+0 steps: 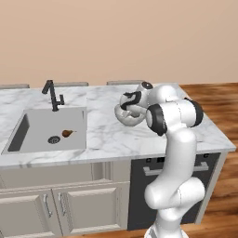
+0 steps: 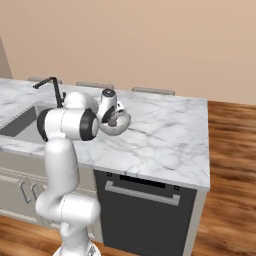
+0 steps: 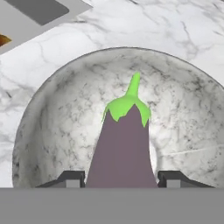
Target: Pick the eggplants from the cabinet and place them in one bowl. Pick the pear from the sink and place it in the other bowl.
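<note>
Right now the step in hand is setting an eggplant (image 3: 123, 144) into a bowl (image 3: 52, 109): the hand view looks straight down into the marbled bowl on the counter (image 1: 102, 135), the eggplant's green stem pointing to twelve o'clock. The claw (image 3: 121, 178) is closed part-way on the eggplant's purple body, one fingertip (image 3: 70, 178) at each side, touching it. Whether the eggplant already rests on the bowl's floor cannot be told. The next move probably calls for opening the fingers and lifting clear. The pear (image 1: 68, 133) lies in the sink (image 1: 32, 139), at nine o'clock from the bowl in the left base view.
</note>
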Robot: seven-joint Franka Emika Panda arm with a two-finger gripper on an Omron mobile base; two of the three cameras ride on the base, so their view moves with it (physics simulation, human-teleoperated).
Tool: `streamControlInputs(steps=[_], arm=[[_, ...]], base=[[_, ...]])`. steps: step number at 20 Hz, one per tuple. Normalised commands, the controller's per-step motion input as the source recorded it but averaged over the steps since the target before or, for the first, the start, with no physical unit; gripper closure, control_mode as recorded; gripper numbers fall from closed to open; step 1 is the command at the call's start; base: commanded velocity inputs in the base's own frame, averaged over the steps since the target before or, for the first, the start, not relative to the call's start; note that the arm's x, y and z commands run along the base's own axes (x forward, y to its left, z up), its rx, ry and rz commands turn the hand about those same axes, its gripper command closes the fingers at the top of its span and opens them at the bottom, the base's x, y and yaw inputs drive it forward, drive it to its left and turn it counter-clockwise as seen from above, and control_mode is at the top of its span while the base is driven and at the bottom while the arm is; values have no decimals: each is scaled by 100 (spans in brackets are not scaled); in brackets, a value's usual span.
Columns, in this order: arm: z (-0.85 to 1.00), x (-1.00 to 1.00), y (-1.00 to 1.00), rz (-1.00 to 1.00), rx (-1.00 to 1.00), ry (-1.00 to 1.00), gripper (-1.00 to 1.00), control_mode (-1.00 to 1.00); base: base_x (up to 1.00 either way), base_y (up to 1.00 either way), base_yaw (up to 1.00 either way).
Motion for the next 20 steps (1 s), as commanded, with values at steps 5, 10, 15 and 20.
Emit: streamControlInputs(steps=[5, 10, 15, 20], arm=[[-18, 32, -1, 9, -5, 0, -100, -100], [1, 10, 0, 9, -6, -4, -100, -100], [2, 1, 0, 7, -7, -5, -100, -100], [10, 2, 0, 6, -8, -6, -100, -100]], base=[[0, 0, 0], [0, 0, 0], [0, 0, 0], [0, 0, 0]])
